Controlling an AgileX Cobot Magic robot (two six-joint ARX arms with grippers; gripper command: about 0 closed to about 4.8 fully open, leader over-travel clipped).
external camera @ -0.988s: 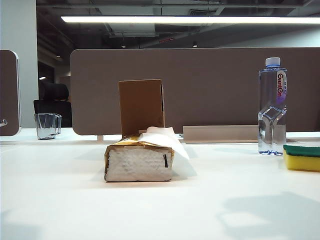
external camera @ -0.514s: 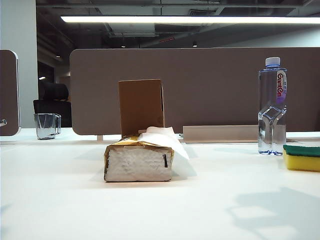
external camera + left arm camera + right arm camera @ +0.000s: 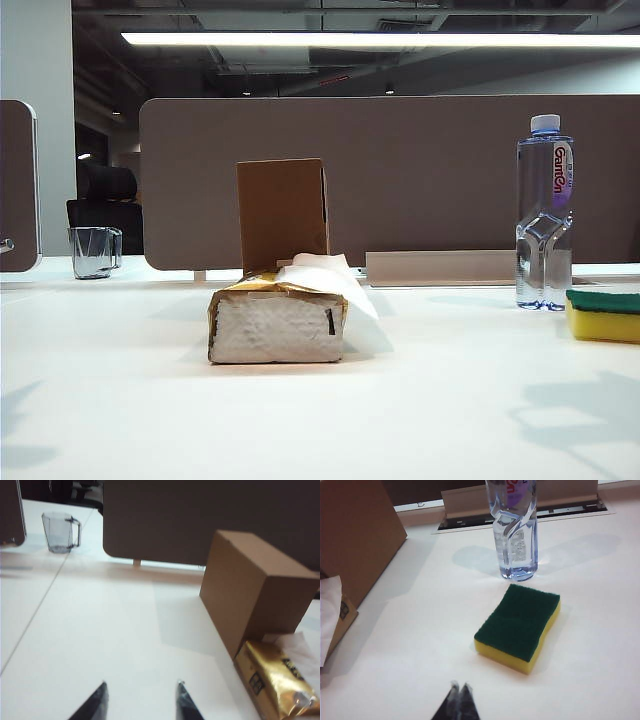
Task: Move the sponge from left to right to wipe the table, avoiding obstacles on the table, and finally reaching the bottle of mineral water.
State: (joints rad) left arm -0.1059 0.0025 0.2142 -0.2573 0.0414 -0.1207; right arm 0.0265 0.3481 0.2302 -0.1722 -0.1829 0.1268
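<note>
The sponge [image 3: 604,316] [image 3: 518,624], yellow with a dark green top, lies flat on the white table [image 3: 120,380] at the far right, just in front of the bottle of mineral water [image 3: 545,210] [image 3: 514,530]. My right gripper [image 3: 460,685] hovers short of the sponge, shut and empty. Mid-table stand the obstacles: the gold tissue pack [image 3: 280,315] [image 3: 275,677] and the upright cardboard box [image 3: 283,212] [image 3: 252,587] behind it. My left gripper [image 3: 141,685] hangs over bare table beside the box, open with nothing between its fingers. Neither gripper shows in the exterior view.
A clear glass mug [image 3: 95,250] [image 3: 61,531] stands at the back left. Brown partition panels [image 3: 400,170] run along the table's far edge, with a cable tray [image 3: 520,500] behind the bottle. Arm shadows fall on the near table.
The arm shadows on the near tabletop have slid outward, the right one toward the right edge and a left one appearing at the left edge. The objects have not moved.
</note>
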